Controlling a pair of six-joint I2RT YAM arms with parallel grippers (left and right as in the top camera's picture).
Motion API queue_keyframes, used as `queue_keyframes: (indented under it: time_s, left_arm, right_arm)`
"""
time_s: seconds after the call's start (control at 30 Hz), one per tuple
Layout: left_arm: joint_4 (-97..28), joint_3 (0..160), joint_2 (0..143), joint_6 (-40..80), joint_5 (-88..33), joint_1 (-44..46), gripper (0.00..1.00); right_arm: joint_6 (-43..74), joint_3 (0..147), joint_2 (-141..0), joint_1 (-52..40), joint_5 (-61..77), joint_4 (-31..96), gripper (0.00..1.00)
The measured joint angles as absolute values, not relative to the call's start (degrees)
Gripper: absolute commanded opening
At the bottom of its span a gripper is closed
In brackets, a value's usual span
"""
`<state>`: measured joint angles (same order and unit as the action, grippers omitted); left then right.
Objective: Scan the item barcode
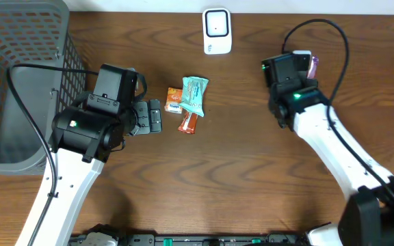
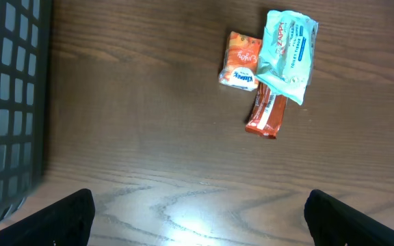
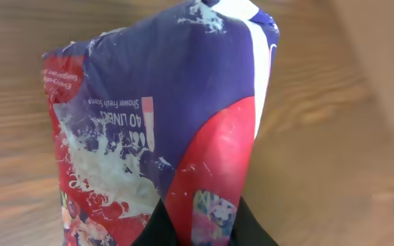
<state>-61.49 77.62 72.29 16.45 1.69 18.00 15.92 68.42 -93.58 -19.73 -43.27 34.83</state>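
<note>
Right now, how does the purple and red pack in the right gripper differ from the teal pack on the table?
The purple and red pack is clamped in the shut right gripper; the teal pack lies flat on the table, untouched. The purple and red pack is printed Shower Fresh; the teal pack, Zappy, and it overlaps a red-brown bar. Both are soft packs.

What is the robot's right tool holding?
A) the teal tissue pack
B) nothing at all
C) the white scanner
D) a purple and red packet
D: in the right wrist view, the purple and red packet sits pinched in the right tool.
</note>
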Motion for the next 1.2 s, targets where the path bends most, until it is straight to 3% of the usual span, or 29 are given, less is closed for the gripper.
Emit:
queue_keyframes:
  time_s: [0.17,0.33,0.63,0.8,0.9,1.2]
  left_arm:
    - [-61.5,77.6,72.3,16.4,1.7,18.0,0.98]
    - [-61.5,77.6,72.3,16.5,1.7,18.0,0.98]
    - [-61.5,77.6,72.3,16.4,1.7,18.0,0.98]
    - [-61.5,77.6,72.3,16.4,1.7,18.0,0.98]
    - [-61.5,77.6,72.3,16.4,1.7,18.0,0.98]
    - [-61.5,77.6,72.3,16.4,1.7,18.0,0.98]
  right_arm:
    - [15.9,68.4,-98.8,-22.9,-47.7,34.1,0.02]
    - [16.0,68.3,-102.9,-29.6,-48.5,31.3,0.43]
    - [16.1,74.0,-103.2,-38.2,-35.2,32.0,0.53]
    - [16.6,83.9,-103.2,-34.4,-23.2,38.5,0.62]
    - [17.1,89.3,-103.2,-29.4,-14.9,42.9,0.76]
    - [9.6,90.5,-103.2,-10.9,13.2,48.8,0.76]
